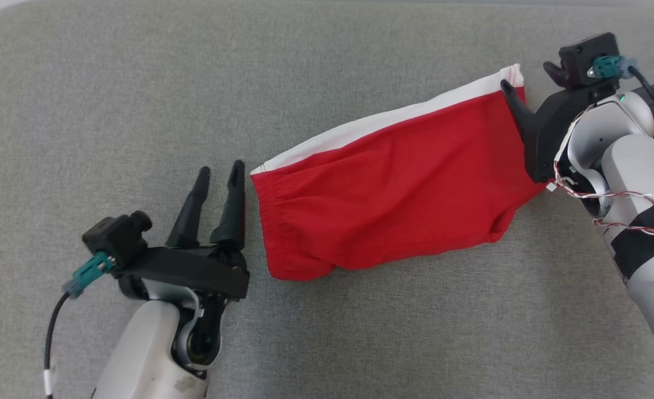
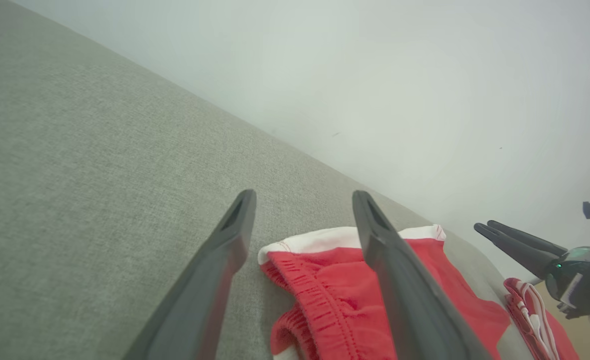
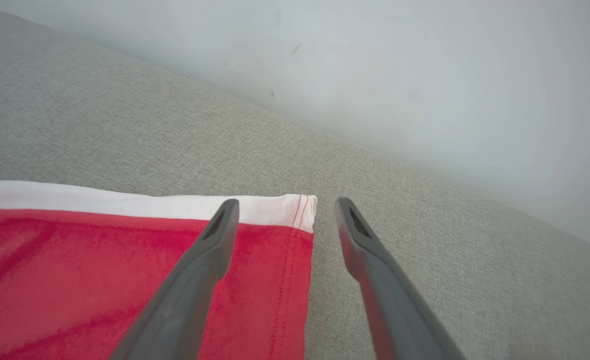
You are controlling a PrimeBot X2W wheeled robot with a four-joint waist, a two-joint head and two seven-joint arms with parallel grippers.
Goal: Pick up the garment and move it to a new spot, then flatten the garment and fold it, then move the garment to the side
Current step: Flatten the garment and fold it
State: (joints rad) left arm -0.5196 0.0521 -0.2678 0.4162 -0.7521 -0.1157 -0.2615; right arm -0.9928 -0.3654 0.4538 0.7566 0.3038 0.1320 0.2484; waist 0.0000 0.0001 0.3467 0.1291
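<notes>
**Camera layout: 3 views over 1 grey padded surface (image 1: 360, 343).**
The head view looks steeply down from above. Both wrist views skim low and close toward the surface's far edge and the pale wall (image 2: 425, 75). All 3 share the red garment (image 1: 393, 205).

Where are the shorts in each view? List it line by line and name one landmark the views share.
Head view: shorts lie right of centre, between left pincer and right pincer.
Left wrist view: bottom centre, waistband nearest, partly behind one finger.
Right wrist view: lower left, hem corner between the fingers.
Shared landmark: the white stripe along one edge of the shorts.
</notes>
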